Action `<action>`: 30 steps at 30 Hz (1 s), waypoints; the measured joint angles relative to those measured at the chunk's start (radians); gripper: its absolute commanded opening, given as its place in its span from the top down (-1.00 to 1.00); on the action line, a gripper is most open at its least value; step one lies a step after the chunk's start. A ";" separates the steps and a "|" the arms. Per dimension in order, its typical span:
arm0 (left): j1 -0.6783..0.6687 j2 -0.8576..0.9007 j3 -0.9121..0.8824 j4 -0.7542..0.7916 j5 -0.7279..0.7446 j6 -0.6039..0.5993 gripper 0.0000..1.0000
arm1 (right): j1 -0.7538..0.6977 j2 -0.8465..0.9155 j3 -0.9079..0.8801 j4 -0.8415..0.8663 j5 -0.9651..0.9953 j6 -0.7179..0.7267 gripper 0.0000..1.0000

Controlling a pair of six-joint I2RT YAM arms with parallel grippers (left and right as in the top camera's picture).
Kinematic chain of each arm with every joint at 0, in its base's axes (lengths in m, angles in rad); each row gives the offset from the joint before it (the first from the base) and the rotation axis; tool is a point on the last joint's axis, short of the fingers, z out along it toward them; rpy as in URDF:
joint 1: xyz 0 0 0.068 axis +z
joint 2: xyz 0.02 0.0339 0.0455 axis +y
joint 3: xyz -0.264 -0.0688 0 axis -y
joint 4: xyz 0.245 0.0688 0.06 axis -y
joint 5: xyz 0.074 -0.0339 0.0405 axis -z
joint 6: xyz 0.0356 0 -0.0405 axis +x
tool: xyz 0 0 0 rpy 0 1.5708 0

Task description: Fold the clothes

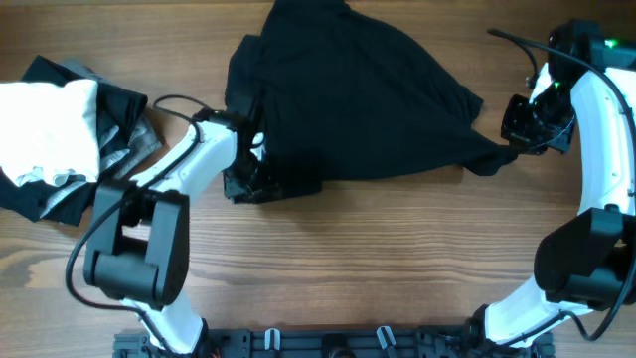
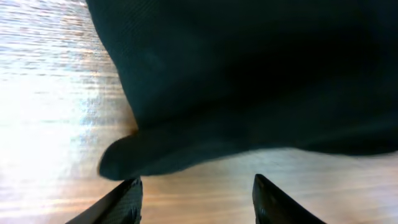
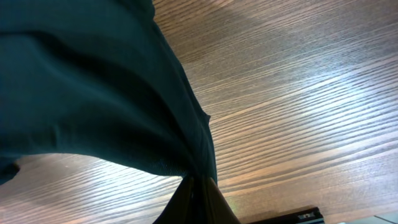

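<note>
Black limp garment: right gripper jaws are pinching its corner, left gripper jaws are gaping released before its soft hem, the likely hold.

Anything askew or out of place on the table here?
The black garment lies bunched and lopsided, its right corner pulled to a point in the shut right gripper; the left gripper is open, holding nothing. The white and dark pile at the left sits heaped, unfolded.

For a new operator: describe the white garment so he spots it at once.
On the wooden table, look to the far left edge, at the small heap there. The white garment lies on top, the only bright piece among black and grey ones.
</note>
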 measured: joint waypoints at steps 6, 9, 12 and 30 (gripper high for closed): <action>0.000 0.010 -0.012 0.036 -0.027 -0.003 0.36 | 0.000 0.000 0.000 0.002 0.000 -0.008 0.87; 0.000 0.010 -0.018 0.043 -0.045 -0.007 0.58 | 0.000 0.000 0.000 0.008 0.000 -0.008 0.87; 0.000 0.010 -0.039 0.066 -0.053 0.002 0.92 | 0.000 0.000 0.000 0.013 0.000 -0.011 0.88; 0.106 -0.069 -0.016 -0.035 -0.035 0.038 -0.14 | 0.000 0.000 0.000 0.020 0.000 -0.015 0.87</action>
